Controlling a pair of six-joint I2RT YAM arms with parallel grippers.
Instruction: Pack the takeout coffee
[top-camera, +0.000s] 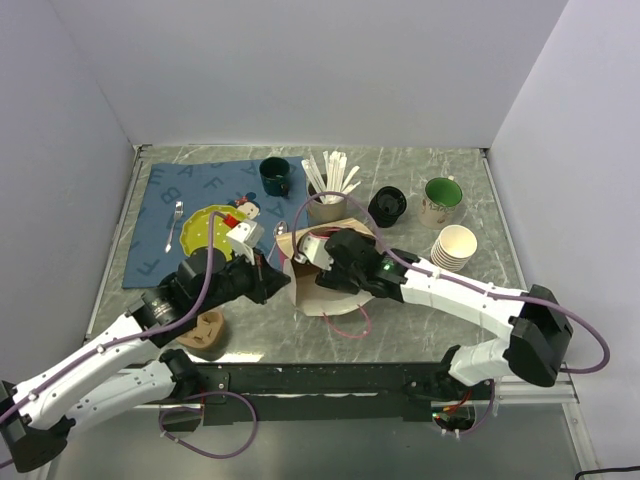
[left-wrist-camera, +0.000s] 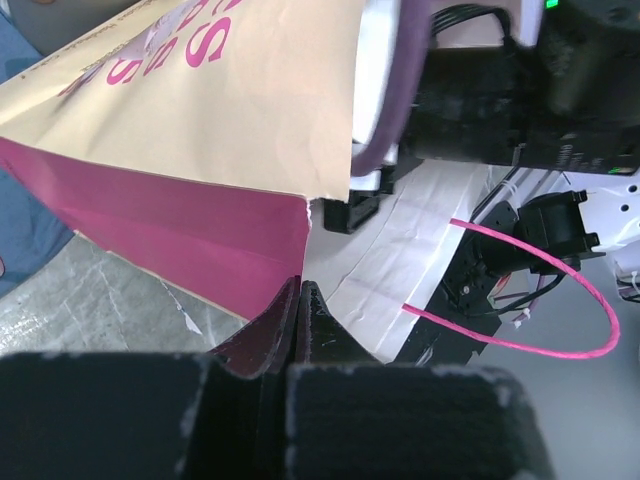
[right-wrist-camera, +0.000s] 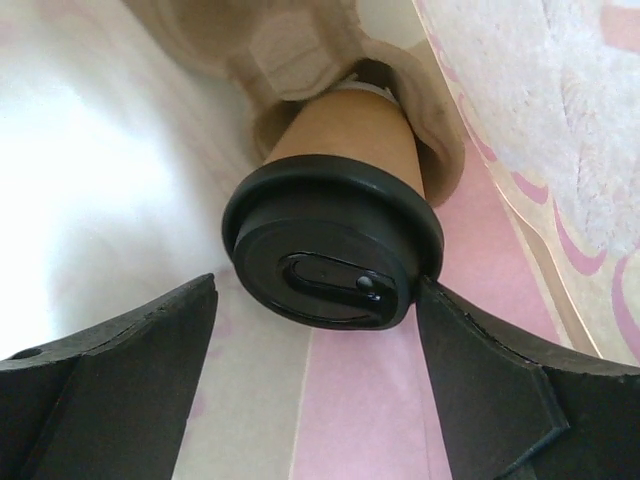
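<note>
Pinches the bag edge in the left end effector, shut tight on the paper, likely to hold the mouth open on the worktop. Reaches inside with the right end effector, spread wide either side of the coffee, not clamped on it. Shows it tilted, lid toward the camera, base tucked into a pulp carrier within the bag. Looks seated; calls for a grip on the coffee next.
</note>
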